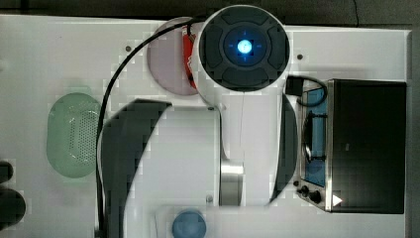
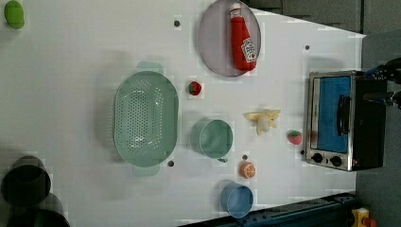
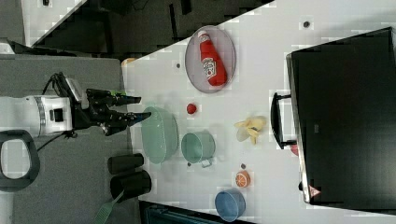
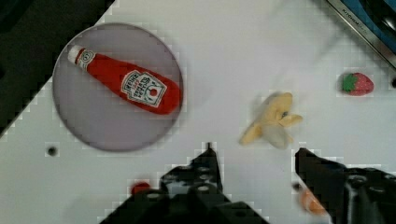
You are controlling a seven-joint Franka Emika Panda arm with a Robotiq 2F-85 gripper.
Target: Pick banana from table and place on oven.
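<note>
The banana [image 2: 264, 120], pale yellow with its peel splayed open, lies on the white table [image 2: 71, 71] in front of the oven's glass door. The oven [image 2: 345, 120] stands at the left view's right, with a black top [image 3: 345, 116] and a silver front. My gripper [image 4: 256, 154] is open and holds nothing. It hangs well above the table, and in the wrist view the banana [image 4: 273, 123] lies just beyond its fingertips. The right view has the gripper [image 3: 142, 106] at its left, far from the banana [image 3: 251, 128]. In the top view my arm hides the banana.
A red ketchup bottle [image 2: 242, 35] lies on a grey plate [image 2: 213, 42]. A strawberry [image 2: 294, 137] sits next to the oven, and another [image 2: 195, 87] by the green colander [image 2: 145, 118]. A teal cup [image 2: 215, 138], an orange slice [image 2: 248, 169], a blue bowl [image 2: 236, 200] and black cups [image 2: 26, 182] stand around.
</note>
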